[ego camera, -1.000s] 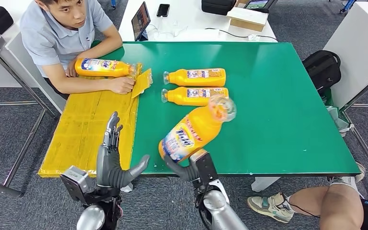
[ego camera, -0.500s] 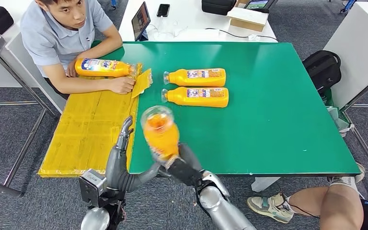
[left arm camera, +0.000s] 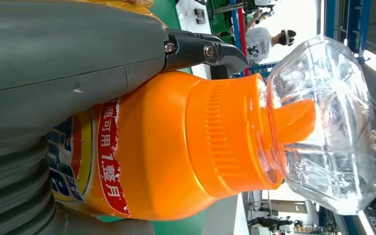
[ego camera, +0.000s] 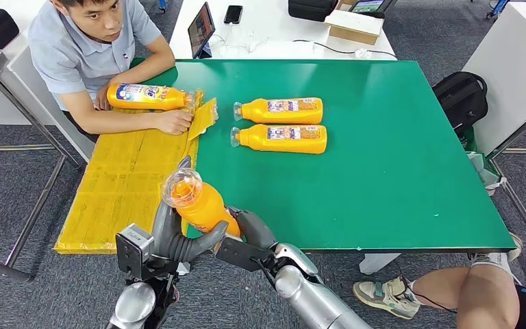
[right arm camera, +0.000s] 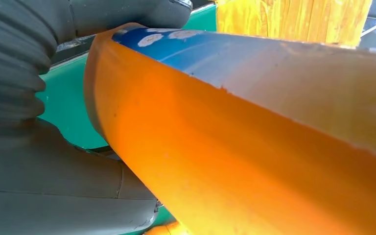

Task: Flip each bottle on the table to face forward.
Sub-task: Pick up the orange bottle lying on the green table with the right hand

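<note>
An orange bottle (ego camera: 204, 207) with a clear cap (ego camera: 181, 186) hangs tilted over the table's front edge, cap pointing up and to the left. My right hand (ego camera: 250, 240) grips its base end. My left hand (ego camera: 174, 236) is open against its body from the left, thumb under it. In the left wrist view the left hand (left arm camera: 54, 63) lies along the orange bottle (left arm camera: 176, 147), beside a blue and red label. The right wrist view has the right hand (right arm camera: 39, 161) against the orange bottle (right arm camera: 249, 147). Two more bottles (ego camera: 281, 110) (ego camera: 282, 138) lie on their sides mid-table, labels up, caps to the left.
A seated person at the far left rests one hand beside another bottle (ego camera: 147, 96) lying on flattened yellow cardboard (ego camera: 120, 185). The green table (ego camera: 397, 151) stretches to the right. A black backpack (ego camera: 460, 96) sits beyond its right edge, and another person's leg (ego camera: 479, 288) is at the lower right.
My right hand swung the bottle from a rightward tilt over the table to the left and down. My left hand stayed open.
</note>
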